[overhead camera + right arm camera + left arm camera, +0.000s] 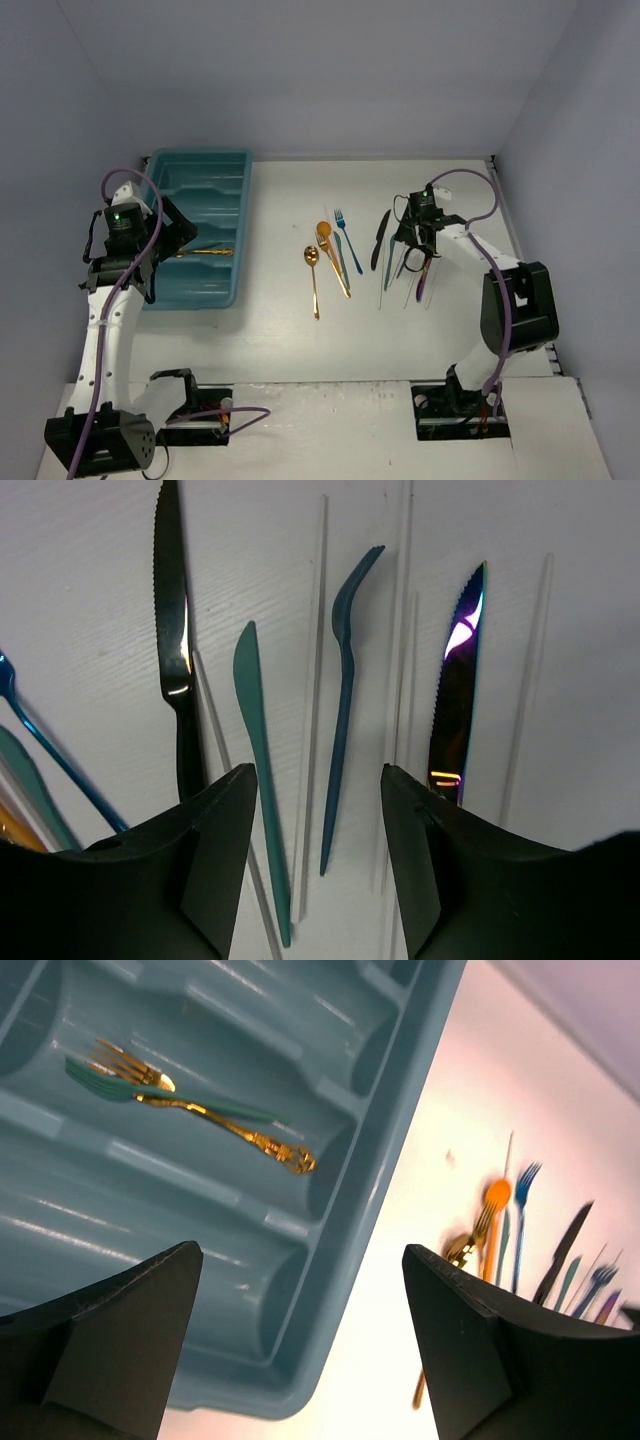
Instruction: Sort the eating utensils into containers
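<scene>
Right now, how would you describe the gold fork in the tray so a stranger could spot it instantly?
Find the teal tray at the left of the table, by the left arm. In its second compartment from the near end lie two forks, crossed. The gold fork is the shiny ornate-handled one; its neighbour, the teal fork, nearly matches the tray.

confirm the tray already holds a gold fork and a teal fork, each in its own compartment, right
Not quite. The tray holds a gold fork and a teal fork, but they lie overlapping in the same compartment, as the left wrist view shows.
</scene>
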